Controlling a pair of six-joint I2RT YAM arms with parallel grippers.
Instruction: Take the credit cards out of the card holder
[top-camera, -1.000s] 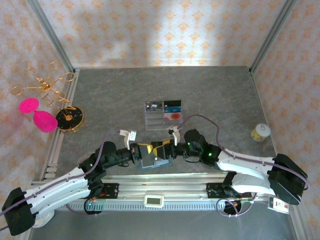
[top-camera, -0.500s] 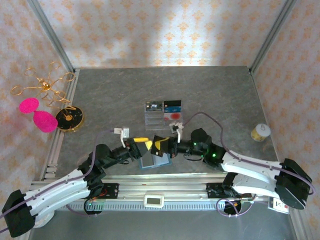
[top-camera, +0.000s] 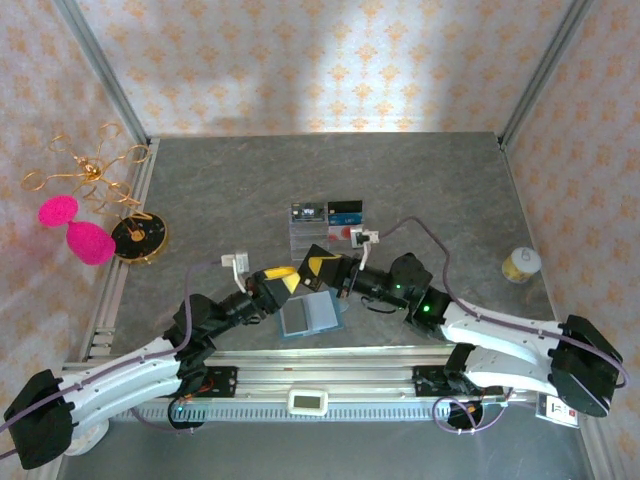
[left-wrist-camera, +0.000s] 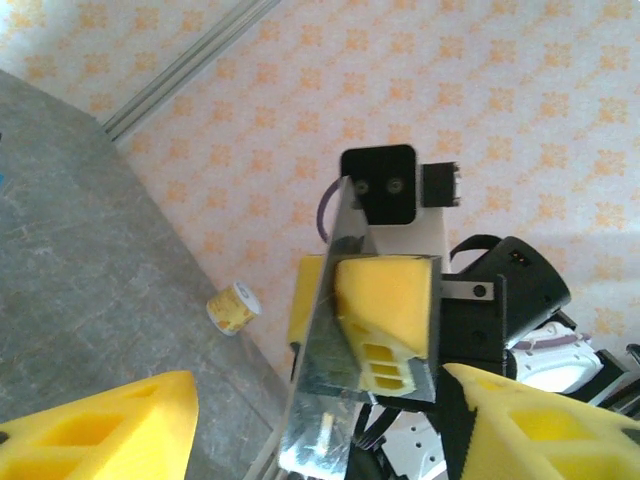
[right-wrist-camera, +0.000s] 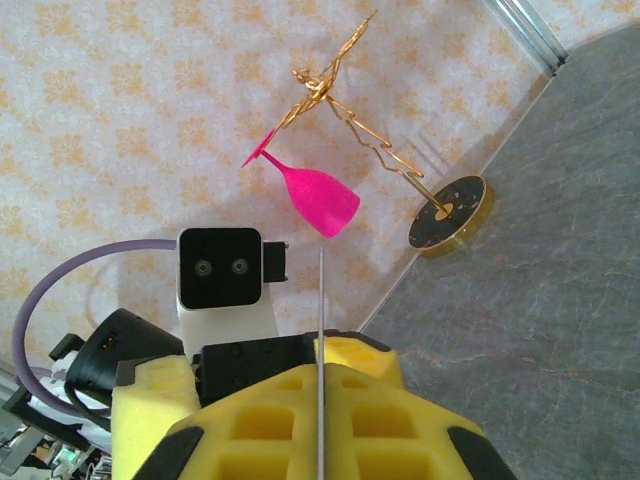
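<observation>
The teal-blue card holder (top-camera: 311, 316) lies flat on the table near the front rail, with no gripper touching it. My right gripper (top-camera: 322, 268) hangs just behind it, shut on a thin credit card (left-wrist-camera: 327, 385) that looks silvery in the left wrist view. In the right wrist view the card (right-wrist-camera: 321, 300) is edge-on between the yellow pads of the gripper (right-wrist-camera: 321, 410). My left gripper (top-camera: 281, 282) sits beside the holder's back left corner, open. Its two yellow fingers (left-wrist-camera: 100, 430) spread wide, nothing between them.
A clear compartment tray (top-camera: 325, 240) holding a few cards stands behind the grippers. A gold wire stand (top-camera: 138, 236) with a pink wine glass is at the left wall. A small yellow jar (top-camera: 520, 264) sits at the right. A metal rail (top-camera: 320, 362) runs along the front.
The right gripper has pulled the card up and back, away from the card holder. The left gripper has let go and risen. The holder now lies flat.
</observation>
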